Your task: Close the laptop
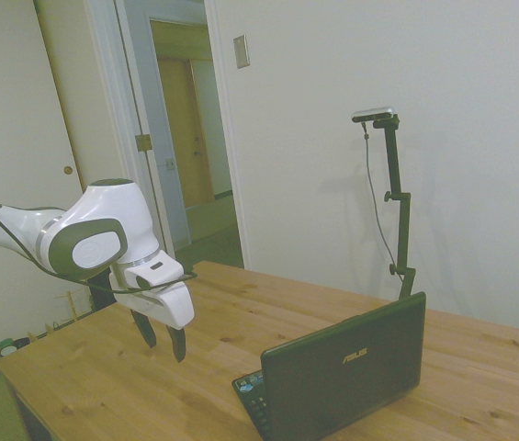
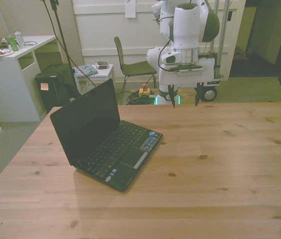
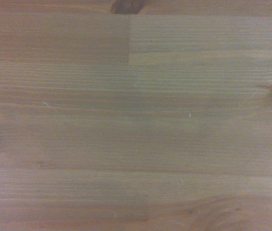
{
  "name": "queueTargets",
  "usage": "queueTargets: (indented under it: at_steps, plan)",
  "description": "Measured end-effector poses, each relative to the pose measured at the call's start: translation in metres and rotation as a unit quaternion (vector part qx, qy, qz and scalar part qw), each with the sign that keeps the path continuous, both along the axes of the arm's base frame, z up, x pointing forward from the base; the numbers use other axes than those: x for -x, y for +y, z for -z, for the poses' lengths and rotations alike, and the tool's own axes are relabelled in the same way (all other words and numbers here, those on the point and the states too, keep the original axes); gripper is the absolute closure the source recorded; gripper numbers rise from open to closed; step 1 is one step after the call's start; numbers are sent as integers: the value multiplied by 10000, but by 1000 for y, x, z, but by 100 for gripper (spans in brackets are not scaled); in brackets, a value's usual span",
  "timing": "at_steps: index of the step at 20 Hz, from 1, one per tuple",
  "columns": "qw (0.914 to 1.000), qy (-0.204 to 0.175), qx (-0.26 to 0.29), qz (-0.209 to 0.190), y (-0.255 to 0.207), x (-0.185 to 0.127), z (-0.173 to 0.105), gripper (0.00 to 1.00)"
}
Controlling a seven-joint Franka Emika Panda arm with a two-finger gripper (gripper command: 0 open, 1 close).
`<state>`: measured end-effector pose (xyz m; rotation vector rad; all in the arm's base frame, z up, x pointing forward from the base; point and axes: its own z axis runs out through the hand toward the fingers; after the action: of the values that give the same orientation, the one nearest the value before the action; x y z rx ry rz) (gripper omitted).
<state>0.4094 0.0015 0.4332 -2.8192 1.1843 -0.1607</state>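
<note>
The laptop (image 2: 108,137) sits on the wooden counter (image 2: 220,164), toward the front view's left. It is wide open. Its screen stands up and leans back a little, and the screen is dark. The keys face up.

The gripper (image 2: 184,96) hangs in the air above the far part of the counter, well apart from the laptop. Its two fingers point down with a wide gap between them, and they hold nothing. Nothing touches the laptop.

So the job has not really begun. The lid is still up. My guess is that the arm must first go over to the laptop, get behind or above the top edge of the lid, and push it down onto the keys. All of that is left to do.

Each view shows something different. The side view shows the back of the lid (image 1: 346,377), with silver "ASUS" letters on it, and only a small bit of the keys. In that view the gripper (image 1: 161,335) is seen hanging over the counter beside the laptop. The front view shows the dark screen, all the keys and the touch pad. The wrist view shows only bare wood of the counter (image 3: 136,115) with a few dark knots, a bit blurry. The laptop is not in it at all.
</note>
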Motion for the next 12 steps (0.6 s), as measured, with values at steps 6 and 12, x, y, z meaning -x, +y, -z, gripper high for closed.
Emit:
queueTargets:
  at_steps: [6,12]
  plan:
    - [10000,64,-24,39,0,9,-4,0]
    - [9976,79,-234,642,-42,45,-19,0]
